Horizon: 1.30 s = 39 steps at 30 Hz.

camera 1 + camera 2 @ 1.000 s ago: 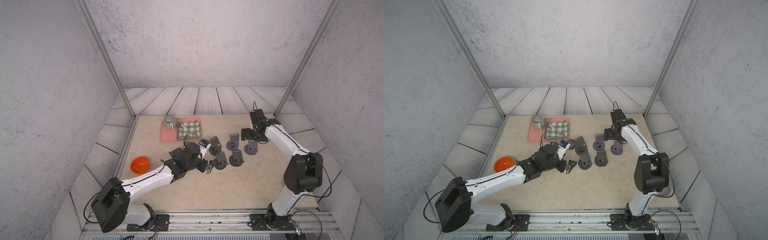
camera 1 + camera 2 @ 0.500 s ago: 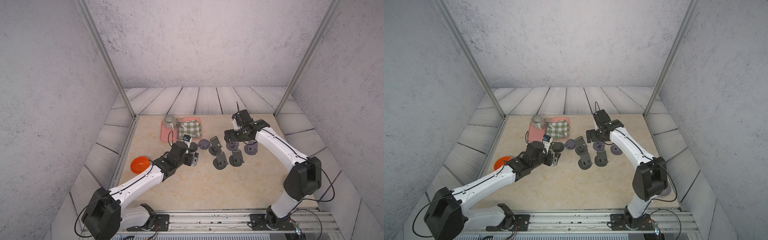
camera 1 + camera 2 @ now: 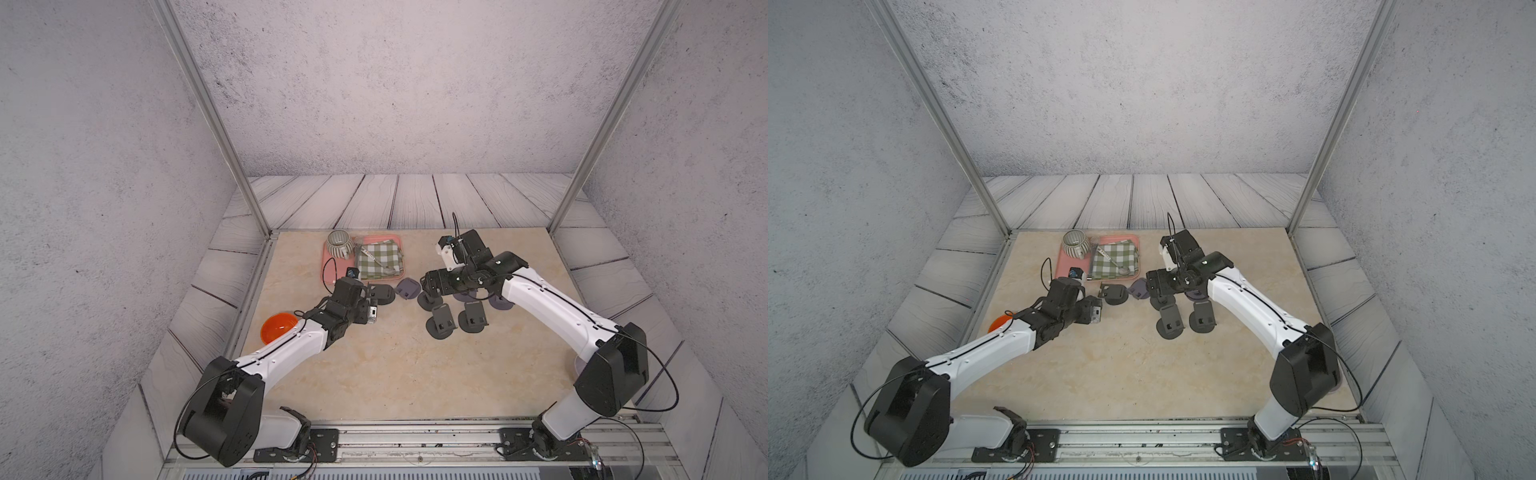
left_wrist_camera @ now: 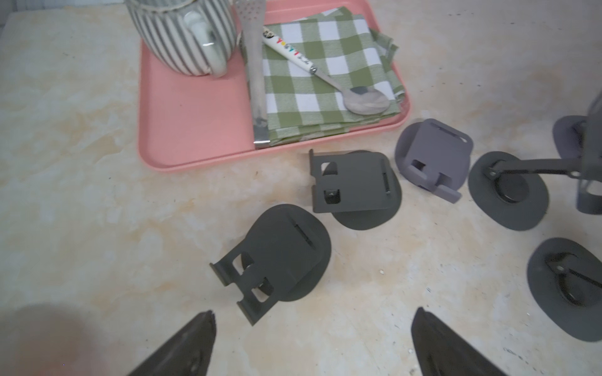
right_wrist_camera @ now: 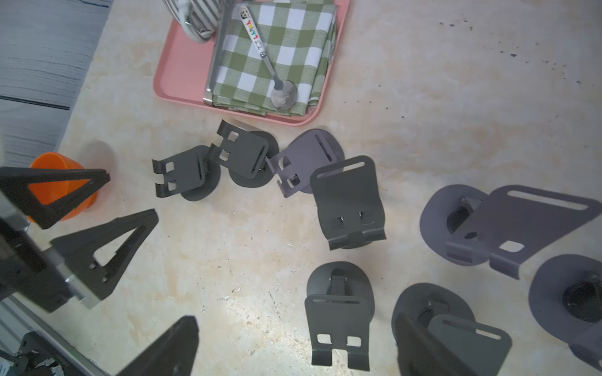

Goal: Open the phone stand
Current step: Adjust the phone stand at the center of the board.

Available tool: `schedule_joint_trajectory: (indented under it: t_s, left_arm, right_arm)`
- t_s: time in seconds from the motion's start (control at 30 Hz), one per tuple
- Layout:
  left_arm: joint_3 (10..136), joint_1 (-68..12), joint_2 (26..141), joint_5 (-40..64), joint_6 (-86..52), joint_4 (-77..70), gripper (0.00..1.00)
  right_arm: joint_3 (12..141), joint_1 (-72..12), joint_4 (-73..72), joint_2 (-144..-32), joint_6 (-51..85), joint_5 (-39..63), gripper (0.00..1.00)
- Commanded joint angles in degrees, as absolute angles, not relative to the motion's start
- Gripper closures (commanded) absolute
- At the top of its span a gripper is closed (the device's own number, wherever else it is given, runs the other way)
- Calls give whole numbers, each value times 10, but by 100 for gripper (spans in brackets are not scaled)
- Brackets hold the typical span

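Stand: the folded dark stand (image 4: pixel 277 257) lies flat on the table (image 4: pixel 97 211) at the left end of the cluster. It is just near of the tray (image 4: pixel 228 160) and close beside a dark neighbour (image 4: pixel 355 185).
Way from pincer: it lies just beyond the tips of the left pincer (image 4: pixel 314 312), to the right and a little far, roughly in line with the gap between the tips.
Long axis: it runs roughly left to right. The lipped end faces the left pincer and the rounded, slotted end points away.
Nearer arm: the left, clearly. The right pincer (image 5: pixel 296 319) hangs over the right part of the cluster, with the neighbour and a purple stand (image 4: pixel 433 159) in between.
Left pincer: the jaws are spread wide and empty, touching nothing, with bare table between tips and stand.
Right pincer: the jaws are also wide apart and grip nothing. A propped stand (image 5: pixel 338 312) sits below them, and I cannot tell whether it is touched.
Next move, as I judge it: a short reach forward by the left, going for the lip.
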<state>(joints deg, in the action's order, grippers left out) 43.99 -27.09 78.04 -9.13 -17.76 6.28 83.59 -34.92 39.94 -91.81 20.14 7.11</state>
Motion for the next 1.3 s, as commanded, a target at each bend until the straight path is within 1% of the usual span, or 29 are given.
schedule_joint_trajectory:
  t_s: [0.0, 0.13, 0.23, 0.43, 0.53, 0.57, 0.67, 0.73, 0.8, 0.87, 0.97, 1.0, 1.27]
  left_arm:
    - [443, -240, 801, -96, -198, 45, 1]
    - [456, -211, 834, -105, -215, 32, 5]
    - [470, -195, 861, -105, -226, 27, 12]
    - [506, -174, 913, -110, -236, 28, 38]
    - [519, -160, 933, -106, -237, 23, 46]
    - [523, -155, 942, -103, -237, 19, 51]
    - [544, -138, 969, -89, -241, 26, 62]
    - [558, -128, 984, -72, -245, 34, 74]
    - [576, -126, 1000, -66, -243, 43, 85]
    - [594, -124, 1017, -61, -243, 58, 91]
    - [616, -123, 1036, -57, -243, 74, 95]
    - [621, -123, 1041, -53, -243, 75, 100]
    - [654, -123, 1075, -40, -249, 111, 100]
  right_arm:
    - [825, -372, 372, -911, 216, 88, 11]
    - [814, -399, 344, -932, 223, 92, 21]
    - [813, -415, 327, -957, 228, 96, 29]
    - [824, -437, 295, -1017, 237, 116, 54]
    - [839, -440, 283, -1047, 240, 125, 68]
    - [848, -441, 281, -1058, 241, 129, 72]
    - [874, -441, 278, -1088, 245, 138, 84]
    - [893, -441, 277, -1109, 248, 150, 90]
    - [910, -442, 277, -1130, 252, 158, 92]
    - [918, -442, 274, -1141, 256, 165, 92]
    - [921, -442, 266, -1149, 262, 173, 92]
    - [921, -442, 263, -1150, 263, 174, 92]
    - [922, -444, 263, -1143, 266, 178, 91]
